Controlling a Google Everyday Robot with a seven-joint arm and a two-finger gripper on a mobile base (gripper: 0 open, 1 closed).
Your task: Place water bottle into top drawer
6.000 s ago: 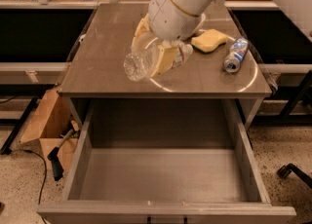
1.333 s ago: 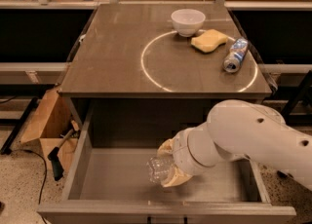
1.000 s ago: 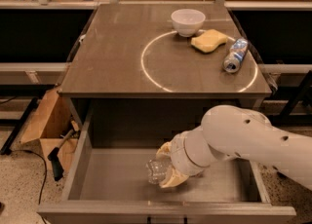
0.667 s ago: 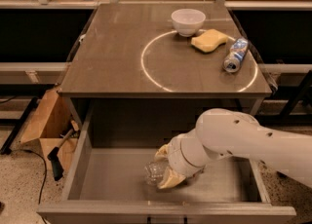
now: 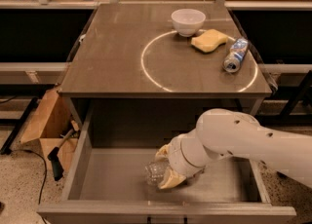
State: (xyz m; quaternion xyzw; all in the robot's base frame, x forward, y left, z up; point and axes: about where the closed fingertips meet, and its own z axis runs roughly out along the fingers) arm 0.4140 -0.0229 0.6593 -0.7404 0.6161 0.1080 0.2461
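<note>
The top drawer [image 5: 97,179] is pulled out below the table, grey with flat walls. My gripper [image 5: 165,167] is down inside it, near the middle front, with its cream fingers [image 5: 168,179] opening around the clear ribbed water bottle [image 5: 154,172]. The bottle lies low, at or just above the drawer floor, its left end sticking out of the fingers. The white arm reaches in from the right and hides the rest of the bottle.
On the tabletop stand a white bowl [image 5: 188,21], a yellow sponge [image 5: 209,40] and a blue-and-white can [image 5: 235,54] lying on its side, near a white circle marking. A cardboard box [image 5: 46,125] and a dark tool [image 5: 56,162] sit on the floor at left.
The arm carried the bottle from above the tabletop down into the drawer. Over the last second the gripper and bottle edged slightly left and lower.
</note>
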